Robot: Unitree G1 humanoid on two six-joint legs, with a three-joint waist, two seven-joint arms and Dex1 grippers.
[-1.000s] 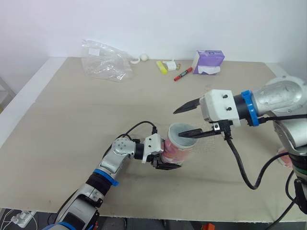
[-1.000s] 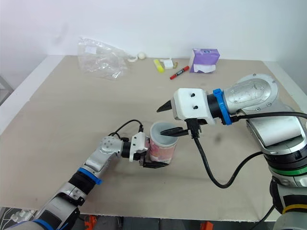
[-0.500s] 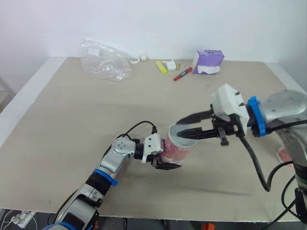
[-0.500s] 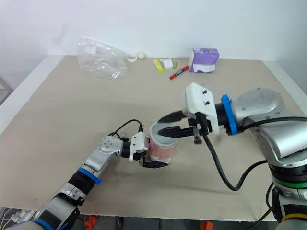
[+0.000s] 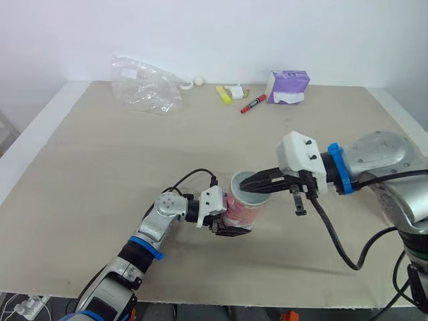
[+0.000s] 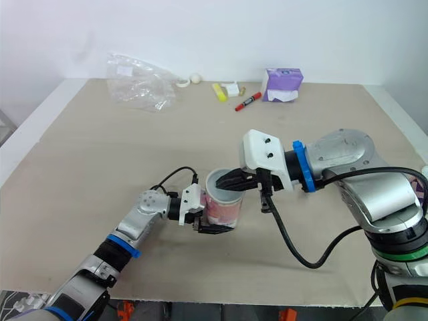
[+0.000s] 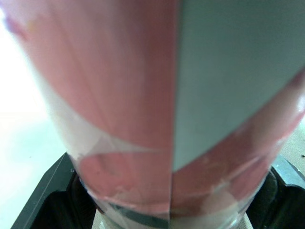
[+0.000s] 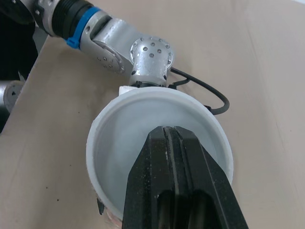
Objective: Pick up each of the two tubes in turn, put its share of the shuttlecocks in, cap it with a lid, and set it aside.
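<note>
A pink and white tube (image 5: 245, 208) stands upright on the table, its white mouth open upward. My left gripper (image 5: 229, 219) is shut on its lower wall, with a black finger on each side of the tube (image 7: 143, 95) in the left wrist view. My right gripper (image 5: 249, 190) is shut, and its joined fingertips point into the tube's mouth from the right. In the right wrist view the right gripper (image 8: 167, 131) hangs just over the white rim (image 8: 96, 136), and nothing shows between its fingers. The inside of the tube looks white and bare.
Along the table's far edge lie a crumpled clear plastic bag (image 5: 144, 85), a small white ball (image 5: 198, 81), a yellow object (image 5: 224, 93), a red marker (image 5: 254, 103) and a purple tissue pack (image 5: 289, 87). A black cable (image 5: 334, 234) hangs from my right wrist.
My right gripper has gone from open to shut and swung its tips down to the tube's mouth. The left gripper and the tube have stayed put.
</note>
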